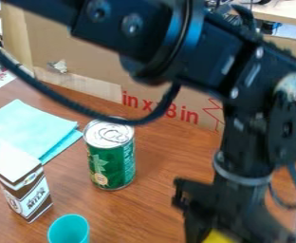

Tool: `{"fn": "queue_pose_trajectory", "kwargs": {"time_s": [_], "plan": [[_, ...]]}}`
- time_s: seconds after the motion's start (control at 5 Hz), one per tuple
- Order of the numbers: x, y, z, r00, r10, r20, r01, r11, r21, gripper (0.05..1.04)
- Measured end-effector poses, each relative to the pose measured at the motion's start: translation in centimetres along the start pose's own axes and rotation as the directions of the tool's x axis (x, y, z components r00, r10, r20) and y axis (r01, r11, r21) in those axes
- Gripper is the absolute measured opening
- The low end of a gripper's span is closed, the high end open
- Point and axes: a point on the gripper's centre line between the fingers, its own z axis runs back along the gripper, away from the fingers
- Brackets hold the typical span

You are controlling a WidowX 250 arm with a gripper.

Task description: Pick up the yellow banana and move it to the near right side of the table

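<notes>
Hanging low by a yellow thing

In the camera view, the pincer [230,223] hung over the right of the bench [157,190], the yellow thing [219,237] at its lower end; its opening and any hold could not be told. Leftward stood a green can [111,161], a milk carton [25,190] beside a blue cloth [30,128], and a teal cup [69,231].

“in x” and “8 in” are being shown in red on the cardboard [61,40], the cable [81,109] crossing between; “MILK” is being displayed on the carton [27,192]; small print is being borne illegibly by the can [112,159].
</notes>
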Motion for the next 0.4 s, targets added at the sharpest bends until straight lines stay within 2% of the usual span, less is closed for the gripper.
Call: {"fn": "queue_pose_trajectory", "kwargs": {"time_s": [0.2, 0.4], "plan": [[-1.4, -0.2, -2.3, 0.999, -0.009, -0.048, 0.010, 1.000, 0.015, 0.612], [-1.4, 0.1, -4.8, 0.999, -0.017, -0.050, 0.018, 1.000, 0.025, 0.612]]}}
